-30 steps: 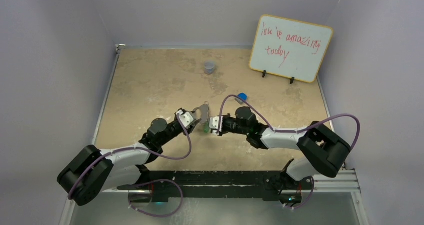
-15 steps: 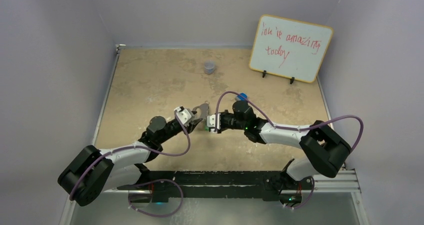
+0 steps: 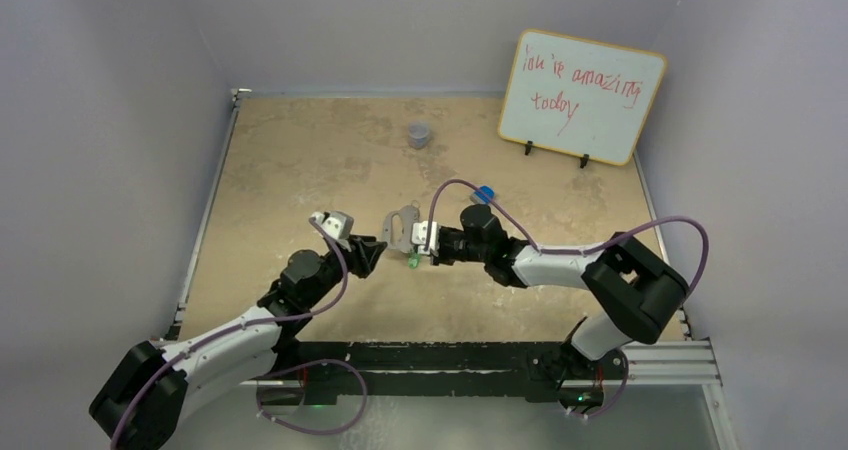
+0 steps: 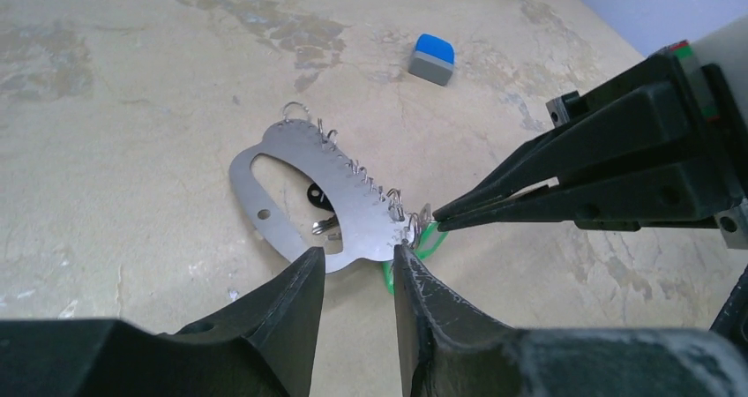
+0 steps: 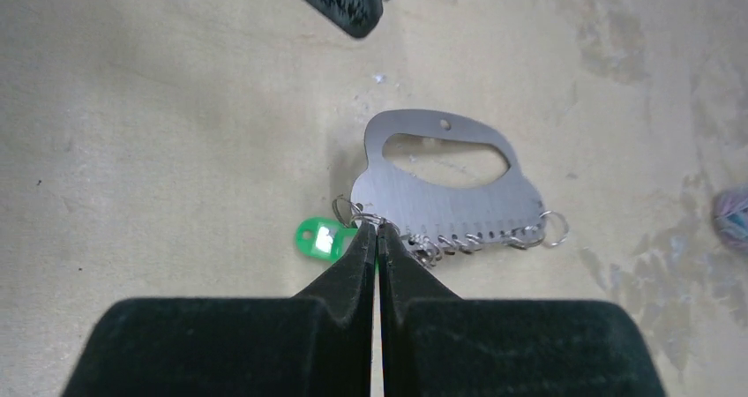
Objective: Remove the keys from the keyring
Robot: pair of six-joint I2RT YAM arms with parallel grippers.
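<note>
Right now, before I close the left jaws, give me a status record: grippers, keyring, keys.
left gripper: open, fingertips by the keyring's plain edge, not gripping
right gripper: shut, tips at a small ring on the keyring's corner
keyring: held up off the table by the right gripper, small rings along its toothed edge
green key: beside the right tips, apparently still attached

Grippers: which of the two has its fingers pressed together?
The right gripper: its fingers meet at the corner of the keyring, while those of the left gripper stand apart.
</note>
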